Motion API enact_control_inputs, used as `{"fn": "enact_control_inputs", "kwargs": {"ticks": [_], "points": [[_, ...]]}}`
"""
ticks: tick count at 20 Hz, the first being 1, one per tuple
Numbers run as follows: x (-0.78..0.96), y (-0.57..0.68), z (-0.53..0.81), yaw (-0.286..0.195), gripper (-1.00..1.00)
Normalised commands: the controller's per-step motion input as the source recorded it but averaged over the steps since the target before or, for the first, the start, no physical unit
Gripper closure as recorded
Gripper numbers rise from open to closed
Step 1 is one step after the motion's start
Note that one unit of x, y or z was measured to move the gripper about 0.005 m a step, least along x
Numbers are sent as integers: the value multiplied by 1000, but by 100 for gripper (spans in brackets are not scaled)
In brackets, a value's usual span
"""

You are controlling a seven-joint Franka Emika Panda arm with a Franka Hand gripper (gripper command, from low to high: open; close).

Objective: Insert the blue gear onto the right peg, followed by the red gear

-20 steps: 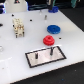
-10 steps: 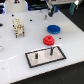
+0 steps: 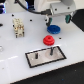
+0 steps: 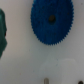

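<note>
Plate [image 3: 46, 56]: grey, black-framed, nearest the exterior camera. Right peg [image 3: 50, 50]: upright on the plate. Red gear [image 3: 48, 40]: on the table just behind the plate. Blue gear [image 3: 54, 27]: beyond the red gear, flat on the table. Gripper [image 3: 54, 22]: directly above the blue gear; jaws open.

Red gear [image 3: 48, 40] crowding the right peg [image 3: 50, 50] at its 12 o'clock, white table [image 3: 72, 40] open at 3 o'clock, cream block [image 3: 18, 27] well off at 10 o'clock
</note>
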Motion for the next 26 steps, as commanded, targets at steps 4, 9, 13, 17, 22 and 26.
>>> {"fn": "enact_control_inputs", "kwargs": {"ticks": [4,9,13,17,22,26], "points": [[-208,-12,-482,0,-100],[-233,-77,-268,0,100],[-386,-14,-169,0,100],[-312,-20,-97,0,100],[-90,-3,71,0,100],[241,-11,541,0,100]]}}
